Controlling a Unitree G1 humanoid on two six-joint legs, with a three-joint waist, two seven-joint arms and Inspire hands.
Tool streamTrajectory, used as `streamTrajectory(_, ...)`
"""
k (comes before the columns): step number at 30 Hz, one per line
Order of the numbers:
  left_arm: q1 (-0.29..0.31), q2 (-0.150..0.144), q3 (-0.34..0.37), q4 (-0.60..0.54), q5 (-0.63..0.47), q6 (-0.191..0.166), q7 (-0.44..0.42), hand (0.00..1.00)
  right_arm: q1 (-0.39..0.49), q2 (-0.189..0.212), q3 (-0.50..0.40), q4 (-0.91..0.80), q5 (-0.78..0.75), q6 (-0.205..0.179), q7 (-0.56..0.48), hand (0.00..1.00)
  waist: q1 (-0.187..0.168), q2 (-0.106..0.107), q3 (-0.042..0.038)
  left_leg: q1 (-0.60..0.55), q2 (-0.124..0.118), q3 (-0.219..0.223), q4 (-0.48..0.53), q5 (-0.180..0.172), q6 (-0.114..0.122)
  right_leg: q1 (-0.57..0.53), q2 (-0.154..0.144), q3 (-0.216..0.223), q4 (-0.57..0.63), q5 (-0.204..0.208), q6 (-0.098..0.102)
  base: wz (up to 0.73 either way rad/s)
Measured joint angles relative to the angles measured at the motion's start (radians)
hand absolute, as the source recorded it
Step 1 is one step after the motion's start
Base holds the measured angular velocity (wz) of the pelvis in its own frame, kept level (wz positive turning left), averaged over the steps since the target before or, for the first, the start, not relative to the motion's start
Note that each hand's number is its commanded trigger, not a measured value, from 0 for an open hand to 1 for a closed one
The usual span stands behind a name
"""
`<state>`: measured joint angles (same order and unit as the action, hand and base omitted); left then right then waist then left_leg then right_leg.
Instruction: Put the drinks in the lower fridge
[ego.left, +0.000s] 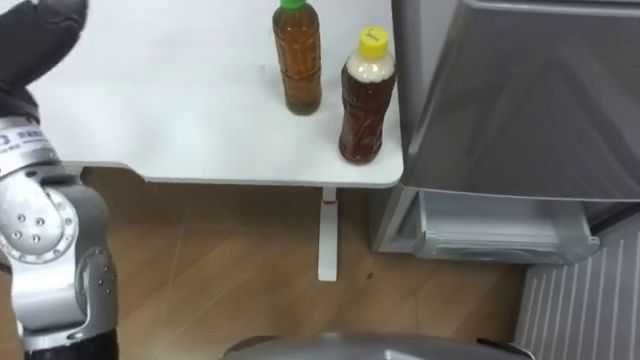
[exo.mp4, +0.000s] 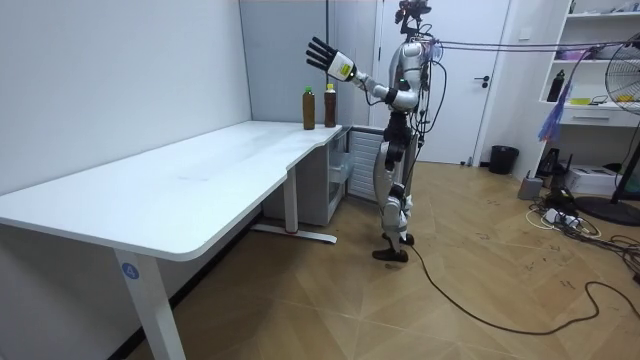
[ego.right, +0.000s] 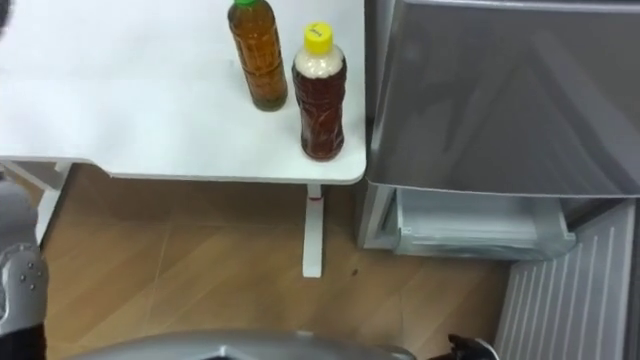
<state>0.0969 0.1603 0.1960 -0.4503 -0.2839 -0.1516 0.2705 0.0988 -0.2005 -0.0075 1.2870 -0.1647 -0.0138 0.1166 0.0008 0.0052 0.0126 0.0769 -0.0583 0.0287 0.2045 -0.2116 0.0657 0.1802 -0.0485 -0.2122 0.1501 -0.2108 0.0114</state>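
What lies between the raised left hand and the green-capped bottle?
Nothing. In the left eye view the white table stretching from the left hand to the green-capped bottle is bare.

The robot stands at the far end of the long white desk (exo.mp4: 200, 185), next to the grey fridge (exo.mp4: 285, 60). Its left hand (exo.mp4: 322, 53) is raised high over the desk's far corner, fingers spread. Below the hand, the left bottle (exo.mp4: 309, 108) and the right bottle (exo.mp4: 330, 106) stand upright, close together. A dark bin (exo.mp4: 503, 159) sits by the far door
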Motion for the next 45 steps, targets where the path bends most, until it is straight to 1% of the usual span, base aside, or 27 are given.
streamTrajectory(2,-0.026,0.005,-0.044,0.000,-0.023,0.001,-0.073,0.00,-0.005,-0.003,-0.016,0.001,0.000,-0.001,0.000,0.00,-0.017,0.007,-0.0007,-0.006,-0.001,0.000,0.000,0.001,0.001,-0.005,-0.001,-0.001,0.000,0.000,0.000,0.00)
streamTrajectory(3,-0.027,0.010,-0.052,0.000,-0.036,0.003,-0.091,0.00,-0.009,-0.004,-0.016,0.002,-0.001,0.000,0.000,0.00,-0.025,0.008,-0.0009,-0.006,-0.001,0.000,0.000,0.001,0.001,-0.005,-0.001,-0.001,0.000,0.000,0.000,0.00)
streamTrajectory(4,-0.030,0.019,-0.068,0.000,-0.056,0.012,-0.123,0.00,-0.014,-0.006,-0.016,0.002,-0.001,0.000,0.003,0.00,-0.031,0.008,-0.0009,-0.004,0.000,0.002,0.000,0.001,0.001,-0.004,-0.001,0.001,0.000,0.000,0.000,-0.04)
streamTrajectory(5,-0.036,0.020,-0.090,0.000,-0.077,0.024,-0.156,0.00,-0.020,-0.006,-0.015,0.008,-0.001,0.000,0.006,0.00,-0.042,0.008,-0.0009,-0.002,0.000,0.003,0.000,0.001,0.000,-0.003,0.000,0.003,0.000,0.000,0.000,-0.03)
streamTrajectory(6,-0.037,0.020,-0.100,0.000,-0.079,0.028,-0.172,0.00,-0.026,-0.006,-0.015,0.016,-0.001,0.000,0.008,0.00,-0.047,0.008,-0.0004,-0.002,0.000,0.003,0.000,0.001,0.000,-0.002,0.000,0.004,0.000,0.000,0.000,-0.04)
streamTrajectory(8,-0.038,0.020,-0.133,0.000,-0.080,0.048,-0.242,0.00,-0.047,-0.006,-0.014,0.048,-0.001,0.000,0.014,0.00,-0.054,0.003,0.0023,0.002,0.002,0.012,0.000,0.001,0.000,-0.003,0.000,0.016,0.000,0.000,0.000,-0.13)
streamTrajectory(10,-0.041,0.021,-0.146,0.000,-0.083,0.058,-0.287,0.00,-0.056,-0.006,-0.014,0.065,-0.001,0.001,0.018,0.00,-0.056,0.003,0.0021,0.003,0.004,0.019,0.000,0.001,0.000,-0.004,0.000,0.018,0.000,0.000,0.000,-0.12)
streamTrajectory(12,-0.043,0.027,-0.160,0.000,-0.106,0.061,-0.321,0.00,-0.062,-0.006,-0.013,0.079,-0.001,0.003,0.023,0.00,-0.061,0.000,0.0032,0.003,0.004,0.020,0.000,0.001,0.000,-0.005,0.000,0.018,0.001,0.000,0.000,-0.02)
streamTrajectory(14,-0.043,0.030,-0.164,0.000,-0.117,0.067,-0.367,0.00,-0.062,-0.006,-0.012,0.087,-0.001,0.007,0.031,0.00,-0.063,0.001,0.0014,0.003,0.006,0.025,0.000,0.001,0.000,-0.006,0.001,0.018,0.001,0.000,0.000,-0.05)
streamTrajectory(18,-0.043,0.031,-0.166,0.000,-0.119,0.084,-0.418,0.00,-0.061,-0.007,-0.013,0.087,-0.006,0.018,0.039,0.00,-0.072,0.000,-0.0008,0.004,0.009,0.026,-0.002,0.001,0.000,-0.007,0.003,0.018,0.003,0.000,0.000,-0.01)
streamTrajectory(20,-0.043,0.031,-0.170,0.000,-0.119,0.092,-0.452,0.00,-0.061,-0.008,-0.012,0.085,-0.008,0.029,0.039,0.00,-0.075,0.003,-0.0038,0.004,0.010,0.029,-0.001,0.001,-0.001,-0.009,0.004,0.018,0.004,0.000,0.000,-0.03)
streamTrajectory(21,-0.043,0.031,-0.172,0.000,-0.119,0.095,-0.460,0.00,-0.060,-0.008,-0.012,0.085,-0.009,0.032,0.039,0.00,-0.075,0.003,-0.0040,0.004,0.010,0.030,-0.001,0.001,-0.001,-0.009,0.004,0.018,0.004,0.000,0.000,0.00)
streamTrajectory(22,-0.043,0.031,-0.180,0.000,-0.119,0.103,-0.472,0.00,-0.060,-0.010,-0.006,0.084,-0.010,0.037,0.039,0.00,-0.075,0.005,-0.0058,0.004,0.011,0.032,-0.002,0.001,-0.001,-0.010,0.004,0.018,0.004,0.000,0.000,-0.05)
streamTrajectory(26,-0.042,0.032,-0.214,0.004,-0.118,0.123,-0.516,0.00,-0.062,-0.017,0.006,0.085,-0.043,0.038,0.036,0.00,-0.078,0.009,-0.0093,0.006,0.011,0.042,-0.002,0.001,-0.001,-0.010,0.003,0.019,0.005,0.000,0.000,-0.05)
streamTrajectory(28,-0.042,0.032,-0.224,0.004,-0.118,0.132,-0.535,0.00,-0.061,-0.017,0.007,0.085,-0.047,0.040,0.029,0.00,-0.079,0.009,-0.0093,0.006,0.012,0.043,-0.001,0.001,-0.001,-0.007,0.003,0.019,0.005,0.000,0.000,0.00)
streamTrajectory(31,-0.042,0.032,-0.236,0.005,-0.118,0.150,-0.554,0.00,-0.059,-0.017,0.009,0.085,-0.071,0.059,0.024,0.00,-0.078,0.009,-0.0091,0.006,0.012,0.045,-0.001,0.001,-0.001,-0.007,0.002,0.019,0.005,0.000,0.000,0.00)
streamTrajectory(32,-0.042,0.032,-0.237,0.005,-0.118,0.153,-0.563,0.00,-0.055,-0.017,0.013,0.085,-0.081,0.060,0.023,0.00,-0.078,0.008,-0.0088,0.006,0.012,0.045,-0.001,0.001,-0.001,-0.006,0.002,0.019,0.005,0.000,0.000,0.00)
streamTrajectory(36,-0.041,0.033,-0.240,0.022,-0.118,0.154,-0.577,0.00,-0.047,-0.016,0.027,0.085,-0.104,0.061,0.008,0.00,-0.077,0.008,-0.0084,0.009,0.013,0.049,-0.003,0.001,-0.001,-0.004,0.002,0.020,0.008,0.000,0.000,-0.03)
streamTrajectory(38,-0.036,0.034,-0.246,0.054,-0.118,0.160,-0.587,0.00,-0.045,-0.016,0.030,0.085,-0.124,0.072,0.006,0.00,-0.077,0.009,-0.0075,0.021,0.013,0.051,-0.008,0.001,-0.001,-0.003,0.003,0.022,0.009,0.000,0.000,-0.05)
streamTrajectory(40,-0.029,0.034,-0.251,0.058,-0.118,0.168,-0.587,0.00,-0.046,-0.016,0.036,0.085,-0.138,0.075,0.006,0.00,-0.076,0.009,-0.0065,0.021,0.013,0.051,-0.011,0.001,-0.001,-0.006,0.004,0.024,0.010,0.000,0.000,-0.02)
streamTrajectory(45,-0.025,0.035,-0.257,0.058,-0.118,0.169,-0.588,0.00,-0.046,-0.016,0.059,0.085,-0.161,0.081,0.008,0.00,-0.075,0.013,-0.0046,0.022,0.014,0.051,-0.019,0.001,-0.001,-0.006,0.004,0.024,0.009,0.000,0.000,0.00)
